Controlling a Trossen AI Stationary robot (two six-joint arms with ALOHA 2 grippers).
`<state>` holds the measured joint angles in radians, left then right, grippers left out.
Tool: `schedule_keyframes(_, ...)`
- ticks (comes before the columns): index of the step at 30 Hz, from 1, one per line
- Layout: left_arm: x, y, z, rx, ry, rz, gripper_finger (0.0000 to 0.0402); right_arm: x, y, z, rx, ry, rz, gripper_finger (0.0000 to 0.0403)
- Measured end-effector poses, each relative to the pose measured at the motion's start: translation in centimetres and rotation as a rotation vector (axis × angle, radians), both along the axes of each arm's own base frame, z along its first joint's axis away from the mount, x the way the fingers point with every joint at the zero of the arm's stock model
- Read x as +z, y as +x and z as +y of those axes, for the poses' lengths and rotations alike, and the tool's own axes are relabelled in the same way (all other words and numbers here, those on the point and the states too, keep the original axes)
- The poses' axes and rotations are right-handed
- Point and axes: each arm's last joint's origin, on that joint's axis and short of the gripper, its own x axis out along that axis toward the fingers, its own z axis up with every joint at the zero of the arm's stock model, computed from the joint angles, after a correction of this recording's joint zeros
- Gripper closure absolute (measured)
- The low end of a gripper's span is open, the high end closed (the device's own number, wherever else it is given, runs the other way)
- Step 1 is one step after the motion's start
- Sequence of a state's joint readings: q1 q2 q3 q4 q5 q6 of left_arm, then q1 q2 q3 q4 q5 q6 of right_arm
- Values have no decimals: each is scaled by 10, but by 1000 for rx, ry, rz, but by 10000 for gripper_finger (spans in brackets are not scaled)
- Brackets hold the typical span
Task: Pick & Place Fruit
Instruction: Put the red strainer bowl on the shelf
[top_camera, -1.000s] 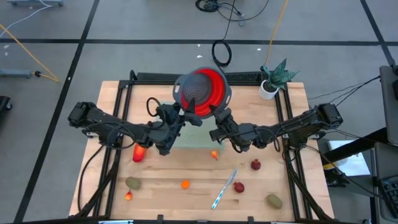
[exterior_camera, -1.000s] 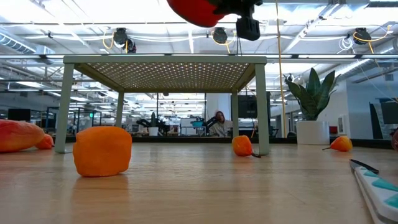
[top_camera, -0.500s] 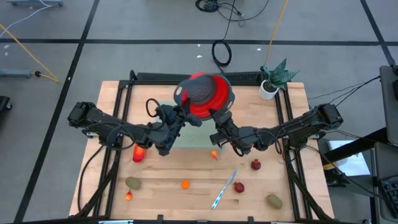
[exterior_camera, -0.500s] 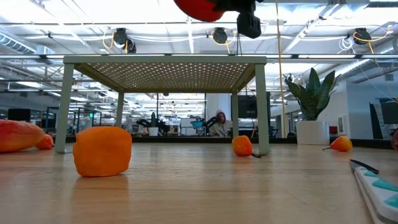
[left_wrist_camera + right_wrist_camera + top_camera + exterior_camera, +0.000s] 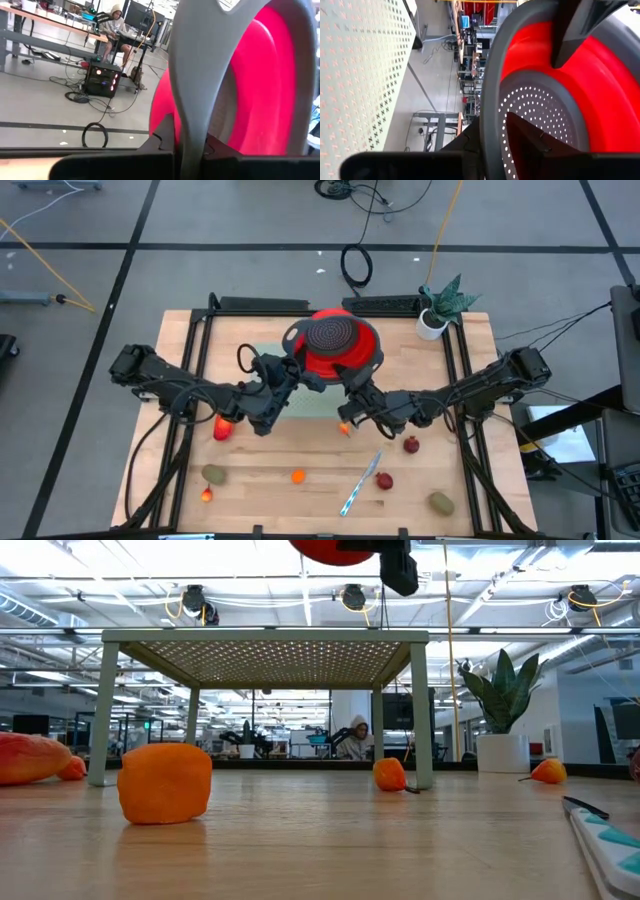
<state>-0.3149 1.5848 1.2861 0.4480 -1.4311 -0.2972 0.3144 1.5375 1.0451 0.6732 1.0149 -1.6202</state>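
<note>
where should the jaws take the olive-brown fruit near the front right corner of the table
Grip the olive-brown fruit across its narrow middle, coming straight down from above. It is oval and lies flat on the table with its long axis slanted, so the jaws should probably close across the short axis. It sits apart from the dark red fruit, leaving room on both sides.

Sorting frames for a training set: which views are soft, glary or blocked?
Low view: the nearest orange fruit looks soft, and ceiling lights glare behind. Left wrist view: the red bowl blocks about the right half of the frame, its grey rim blurred. Right wrist view: the bowl blocks about half of the frame too. High view: evenly lit.
</note>
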Motion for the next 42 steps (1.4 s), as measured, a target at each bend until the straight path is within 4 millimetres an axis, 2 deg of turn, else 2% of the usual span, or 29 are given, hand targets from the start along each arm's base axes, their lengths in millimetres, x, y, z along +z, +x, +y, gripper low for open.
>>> schedule_keyframes(7,1,-2,3,73,9,40,401,1,-3,11,33,81,-70,294)
schedule_keyframes(14,4,-2,15,148,19,87,401,1,-8,23,57,139,-114,246)
schedule_keyframes(22,17,-4,35,241,28,150,401,-2,-14,43,111,192,-126,225)
schedule_keyframes(27,27,-8,47,270,34,178,401,-5,-19,49,83,237,-142,233)
schedule_keyframes(33,40,-18,50,274,36,187,401,-7,-25,50,-4,270,-175,256)
schedule_keyframes(37,49,-28,47,258,37,183,401,-5,-33,51,12,317,-214,287)
schedule_keyframes(42,61,-40,46,245,30,155,401,4,-45,46,28,382,-279,346)
